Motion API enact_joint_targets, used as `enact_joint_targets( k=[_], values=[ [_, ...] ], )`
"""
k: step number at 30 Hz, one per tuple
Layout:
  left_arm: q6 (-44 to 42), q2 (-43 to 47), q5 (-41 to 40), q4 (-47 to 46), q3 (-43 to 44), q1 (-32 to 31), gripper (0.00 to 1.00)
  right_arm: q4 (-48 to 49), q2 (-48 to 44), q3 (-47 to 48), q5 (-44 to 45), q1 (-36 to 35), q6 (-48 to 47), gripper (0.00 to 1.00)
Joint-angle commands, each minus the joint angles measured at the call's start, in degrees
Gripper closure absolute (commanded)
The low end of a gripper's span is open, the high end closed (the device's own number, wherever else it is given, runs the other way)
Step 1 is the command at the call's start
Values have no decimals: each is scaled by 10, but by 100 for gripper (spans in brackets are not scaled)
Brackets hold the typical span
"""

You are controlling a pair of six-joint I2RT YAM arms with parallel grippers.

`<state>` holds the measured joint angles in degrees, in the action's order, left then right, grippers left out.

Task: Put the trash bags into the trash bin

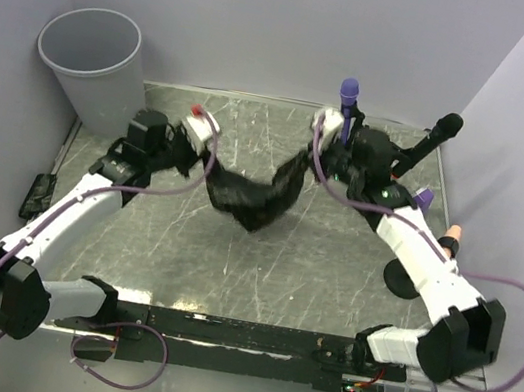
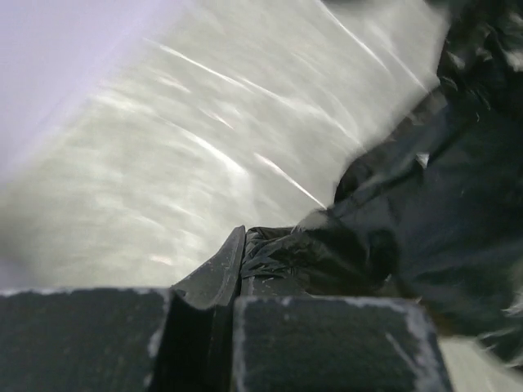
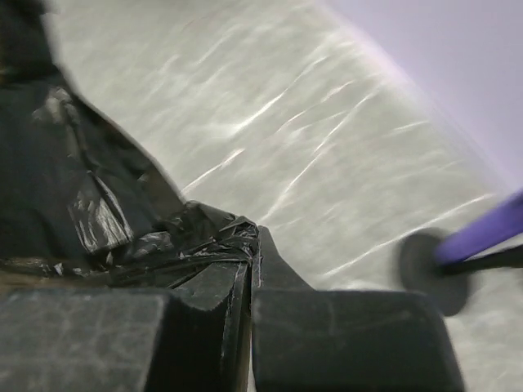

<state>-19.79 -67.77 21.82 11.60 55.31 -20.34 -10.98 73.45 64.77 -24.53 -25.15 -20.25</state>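
A black trash bag point(image 1: 253, 200) hangs stretched between my two grippers above the middle of the table. My left gripper point(image 1: 198, 157) is shut on its left end; the left wrist view shows the crumpled black film point(image 2: 384, 220) pinched between the jaws point(image 2: 242, 249). My right gripper point(image 1: 322, 156) is shut on its right end; the right wrist view shows the film point(image 3: 106, 212) bunched at the fingertips point(image 3: 253, 245). The light grey round trash bin point(image 1: 93, 60) stands upright at the far left corner, beyond the left gripper, and looks empty.
The marble-patterned table top point(image 1: 330, 269) is walled by lavender panels. A purple-tipped stand point(image 1: 348, 100) and a black-tipped stand point(image 1: 432, 140) rise at the far right, near the right gripper. A black round base point(image 1: 402, 279) lies beside the right arm. A small black device point(image 1: 37, 194) lies off the left edge.
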Motion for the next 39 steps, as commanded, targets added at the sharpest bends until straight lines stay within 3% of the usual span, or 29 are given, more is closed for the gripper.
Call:
enact_joint_targets(
  k=[1, 5, 8, 10, 13, 16, 17, 18, 20, 21, 22, 24, 26, 31, 36, 39],
  values=[
    [84, 1, -121, -231, 99, 17, 99, 177, 55, 154, 104, 5, 32, 100],
    [67, -69, -189, -257, 277, 16, 99, 238, 146, 361, 176, 5, 24, 100],
    [42, -97, -216, -349, 376, 6, 99, 293, 184, 509, 186, -2, 25, 100],
    [-8, -113, -216, -400, 426, -16, 99, 338, 195, 559, 192, -15, 4, 100],
    [-89, -122, -228, -531, 405, -44, 99, 433, 186, 522, 183, -33, -52, 100],
    [-144, -116, -188, -618, 253, -53, 99, 491, 162, 330, 174, -38, -136, 100],
    [-160, -107, -160, -605, 148, -55, 99, 476, 160, 258, 197, -38, -146, 100],
    [-166, -91, -132, -533, 71, -56, 99, 408, 160, 194, 226, -38, -145, 100],
    [-255, -39, 0, -262, -24, -57, 100, 212, 129, 90, 175, -32, -110, 100],
    [-330, -1, 54, -141, -54, -56, 99, 151, 85, 28, 127, -28, -93, 100],
    [-344, 40, 87, -72, -85, -57, 99, 134, 36, -30, 88, -26, -75, 100],
    [-247, 100, 90, -62, -117, -58, 99, 114, -71, -114, 12, -31, -68, 100],
    [-191, 113, 77, -47, -107, -58, 99, 112, -120, -133, 22, -44, -35, 100],
    [-116, 64, 63, 24, -36, -57, 99, 32, -96, -61, 32, -46, 19, 100],
    [45, 15, -34, 14, 41, -54, 99, 63, -69, -33, 89, -39, 53, 100],
    [105, -41, -56, 48, 126, -36, 99, 71, -8, 35, 117, -23, 71, 100]
  ],
)
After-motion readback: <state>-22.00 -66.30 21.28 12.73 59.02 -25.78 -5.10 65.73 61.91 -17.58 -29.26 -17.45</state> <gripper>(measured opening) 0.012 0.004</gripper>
